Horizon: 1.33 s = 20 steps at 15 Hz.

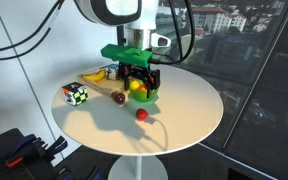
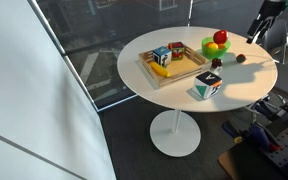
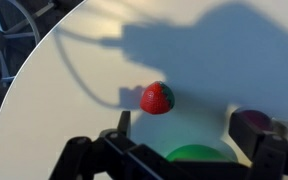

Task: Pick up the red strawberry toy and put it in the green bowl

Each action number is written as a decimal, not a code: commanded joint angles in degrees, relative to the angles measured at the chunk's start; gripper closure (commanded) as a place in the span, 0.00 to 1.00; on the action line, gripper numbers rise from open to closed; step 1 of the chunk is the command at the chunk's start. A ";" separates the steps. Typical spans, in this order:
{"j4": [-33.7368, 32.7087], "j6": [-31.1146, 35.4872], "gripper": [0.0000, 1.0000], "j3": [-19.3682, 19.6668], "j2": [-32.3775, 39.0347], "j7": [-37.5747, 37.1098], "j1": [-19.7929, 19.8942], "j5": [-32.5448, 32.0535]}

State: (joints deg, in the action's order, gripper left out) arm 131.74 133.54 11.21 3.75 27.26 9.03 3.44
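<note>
The red strawberry toy point(image 1: 141, 114) lies alone on the white round table point(image 1: 189, 115), in front of the green bowl point(image 1: 147, 97). In an exterior view the strawberry point(image 2: 241, 58) lies beside the bowl point(image 2: 210, 48), which holds a large red fruit point(image 2: 220, 37) and a yellow piece. My gripper point(image 1: 139, 80) hangs open and empty above the table near the bowl, clear of the strawberry, and shows at the edge of an exterior view point(image 2: 254, 35). In the wrist view the strawberry point(image 3: 156, 98) lies ahead of the open fingers point(image 3: 189, 122). A green rounded shape point(image 3: 194, 153) shows low between them.
A chequered cube toy point(image 1: 76, 94) point(image 2: 206, 86) stands near the table edge. A small dark maroon fruit point(image 1: 118, 97) point(image 2: 216, 63) lies by the bowl. A wooden tray point(image 2: 184, 70) holds a banana point(image 2: 160, 70) and two small cubes. A glass wall stands along one side of the table.
</note>
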 commanded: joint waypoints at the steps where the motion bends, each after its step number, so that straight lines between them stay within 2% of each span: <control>1: -0.98 4.96 0.00 -1.03 3.18 7.40 1.29 -0.20; 4: -1.00 9.11 0.00 -1.73 5.88 11.32 1.75 -0.53; 9: -1.59 10.77 0.00 -3.24 9.70 14.74 2.95 0.18; 20: -4.17 10.50 0.00 -5.06 14.00 14.56 4.84 -0.53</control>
State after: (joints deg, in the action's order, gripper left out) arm 129.26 144.19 7.29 16.48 40.88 12.38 3.44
